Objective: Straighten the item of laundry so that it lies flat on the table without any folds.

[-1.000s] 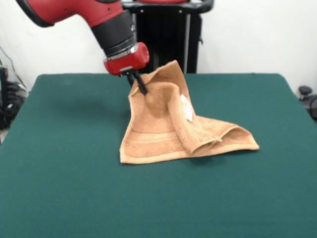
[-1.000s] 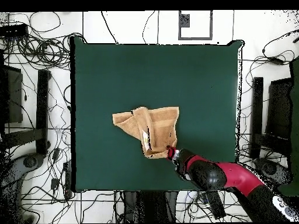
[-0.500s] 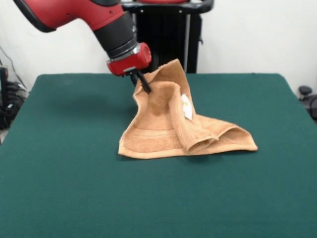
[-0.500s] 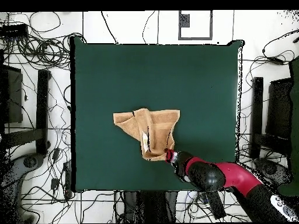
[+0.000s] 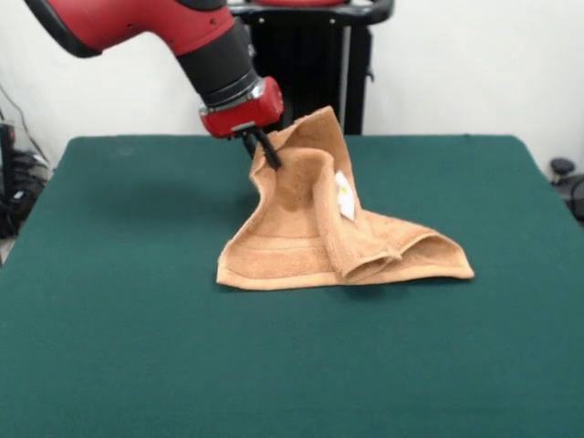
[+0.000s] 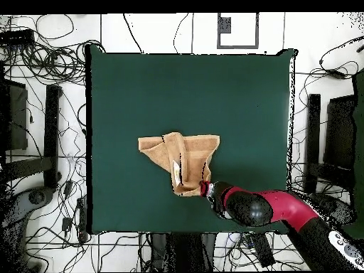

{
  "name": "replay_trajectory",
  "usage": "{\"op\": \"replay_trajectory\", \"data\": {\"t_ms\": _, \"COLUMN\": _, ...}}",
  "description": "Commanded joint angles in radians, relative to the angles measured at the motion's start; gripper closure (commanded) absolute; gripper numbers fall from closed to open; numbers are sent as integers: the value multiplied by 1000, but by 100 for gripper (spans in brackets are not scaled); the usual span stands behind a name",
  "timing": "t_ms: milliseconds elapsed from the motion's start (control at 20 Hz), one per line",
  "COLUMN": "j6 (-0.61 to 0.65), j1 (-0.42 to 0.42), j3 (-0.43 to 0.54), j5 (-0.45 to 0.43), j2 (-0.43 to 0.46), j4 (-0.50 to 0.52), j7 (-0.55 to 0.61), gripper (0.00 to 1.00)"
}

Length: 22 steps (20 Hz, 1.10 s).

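Gripper: the gripper (image 5: 265, 155) is clenched on the raised part of the towel (image 5: 328, 233), its dark fingertips buried in the cloth; in the overhead view the gripper (image 6: 205, 188) sits at the towel's (image 6: 181, 162) corner nearest the table's robot-side edge.
Reason for the grip: 1 corner is held up so the cloth can be drawn out; judged, a pull away from the resting part would open the folds.
Towel, near edge: the lower hem with its woven band lies flat on the table (image 5: 109, 365), toward the table's middle and well apart from every table edge.
Towel, fold: 1 rolled flap runs down from the lifted peak to the resting corner, doubling the cloth over itself.
Tag: a small white tag (image 5: 344, 198) shows on the sloping flap.
Towel, far part: the peak stands tented off the table beside the gripper.
Progress: judged as not yet flat; the flap remains to be spread.
Risk: judged, tension may drag the whole towel instead of unfolding it.
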Motion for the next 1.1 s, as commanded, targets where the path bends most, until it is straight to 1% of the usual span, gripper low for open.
{"op": "replay_trajectory", "data": {"t_ms": 50, "j6": 140, "j1": 93, "j3": 62, "j5": -27, "j2": -46, "j4": -151, "j7": -213, "gripper": 100}}
{"op": "replay_trajectory", "data": {"t_ms": 500, "j6": 191, "j1": 99, "j3": 71, "j5": -6, "j2": -61, "j4": -183, "j7": -232, "gripper": 100}}
{"op": "replay_trajectory", "data": {"t_ms": 1100, "j6": 237, "j1": 78, "j3": 90, "j5": -2, "j2": -39, "j4": -218, "j7": -273, "gripper": 100}}
